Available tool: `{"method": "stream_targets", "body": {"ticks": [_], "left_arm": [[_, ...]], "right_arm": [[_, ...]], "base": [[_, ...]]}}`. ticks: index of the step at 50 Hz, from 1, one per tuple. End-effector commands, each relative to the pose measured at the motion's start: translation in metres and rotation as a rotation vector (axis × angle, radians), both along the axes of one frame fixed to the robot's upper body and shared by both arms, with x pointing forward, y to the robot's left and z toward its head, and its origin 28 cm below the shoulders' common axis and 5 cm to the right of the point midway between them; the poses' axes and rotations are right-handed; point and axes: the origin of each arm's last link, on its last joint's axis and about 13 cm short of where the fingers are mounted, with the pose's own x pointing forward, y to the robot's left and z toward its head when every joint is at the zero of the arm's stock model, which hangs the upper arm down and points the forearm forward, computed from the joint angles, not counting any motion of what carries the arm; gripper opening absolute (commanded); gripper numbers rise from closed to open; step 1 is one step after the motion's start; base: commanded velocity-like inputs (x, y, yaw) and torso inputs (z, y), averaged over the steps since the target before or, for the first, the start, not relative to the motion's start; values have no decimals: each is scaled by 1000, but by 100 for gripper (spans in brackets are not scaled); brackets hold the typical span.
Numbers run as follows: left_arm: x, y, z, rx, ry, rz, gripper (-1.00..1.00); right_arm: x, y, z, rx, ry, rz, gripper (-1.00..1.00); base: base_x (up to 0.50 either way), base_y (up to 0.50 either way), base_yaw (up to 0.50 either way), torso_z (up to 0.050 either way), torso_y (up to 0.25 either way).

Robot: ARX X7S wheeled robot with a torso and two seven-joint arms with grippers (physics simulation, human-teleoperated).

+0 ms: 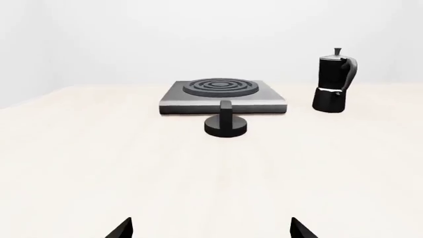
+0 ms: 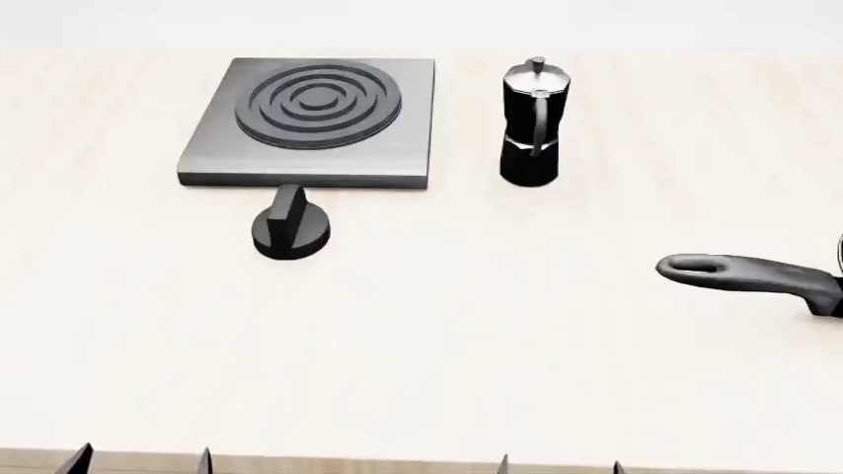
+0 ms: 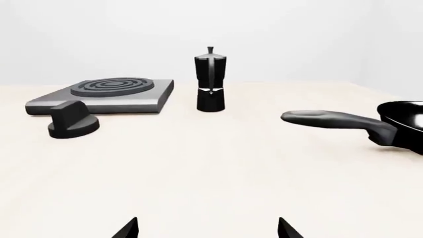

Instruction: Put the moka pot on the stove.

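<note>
The moka pot (image 2: pixel 532 123) stands upright on the pale table, just right of the stove (image 2: pixel 395 148), apart from it. It is glossy black with a knobbed lid and curved handle, also visible in the wrist views (image 1: pixel 334 82) (image 3: pixel 211 79). The stove, a grey square plate (image 1: pixel 271 96) (image 3: pixel 155 96) with raised rings, lies at the far left. My left gripper (image 2: pixel 142 460) and right gripper (image 2: pixel 560 464) sit at the near table edge, both open with nothing between the fingers, far from the pot.
A squat black knob (image 2: pixel 291 229) stands on the table just in front of the stove. A black frying pan's handle (image 2: pixel 744 276) reaches in from the right edge, its bowl (image 3: pixel 406 119) partly out of view. Bare table lies between grippers and objects.
</note>
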Motion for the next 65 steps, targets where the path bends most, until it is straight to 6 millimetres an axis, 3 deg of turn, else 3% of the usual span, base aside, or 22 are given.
{"method": "stream_targets", "body": {"ticks": [1, 23, 31, 65], "left_arm": [[-2, 0, 6, 4, -31, -8, 100], [-4, -2, 12, -5, -86, -30, 100], [-2, -2, -6, -7, -106, -39, 100], [-3, -3, 8, -16, -155, -46, 100]], "right_arm": [[1, 0, 0, 1, -32, -9, 100], [2, 0, 0, -21, -86, 11, 100], [3, 0, 0, -25, -136, 17, 100], [3, 0, 0, -35, -137, 35, 100]], "base": [[0, 0, 0, 0, 0], [0, 0, 0, 0, 0], [0, 0, 0, 0, 0], [75, 0, 0, 0, 0]]}}
